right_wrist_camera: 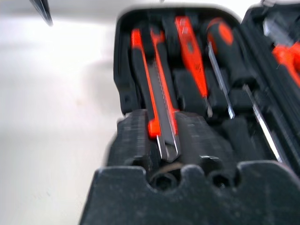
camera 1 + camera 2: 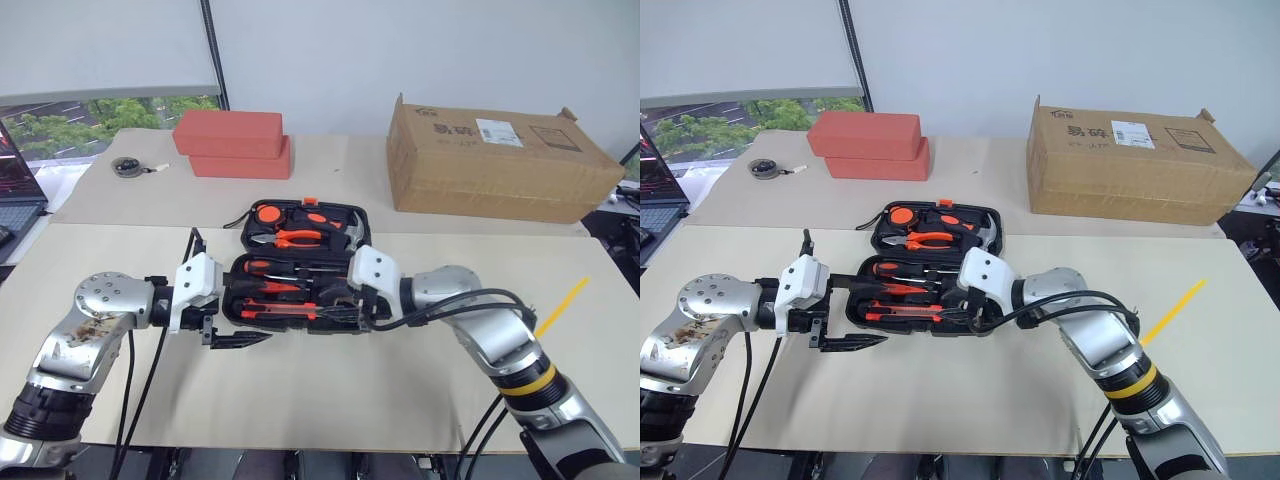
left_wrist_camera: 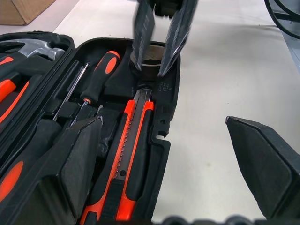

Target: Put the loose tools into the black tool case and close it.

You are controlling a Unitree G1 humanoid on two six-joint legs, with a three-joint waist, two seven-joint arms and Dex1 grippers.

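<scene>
Black tool case (image 2: 300, 262): open, lid back, mid-table | utility knife (image 3: 129, 154): seated along case's near edge | right gripper (image 3: 159, 47): fingers part open, closing at grey tape roll (image 3: 151, 63) at case's right end | left gripper (image 2: 212, 300): fingers wide apart, straddling case's left near corner | bare table (image 2: 330, 390) nearer than case.

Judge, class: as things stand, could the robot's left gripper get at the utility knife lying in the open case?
Probably yes. The left gripper hangs open right at the black tool case, beside the utility knife, with nothing lying over it. The right gripper crowds only the knife's far end, at the tape roll.
</scene>
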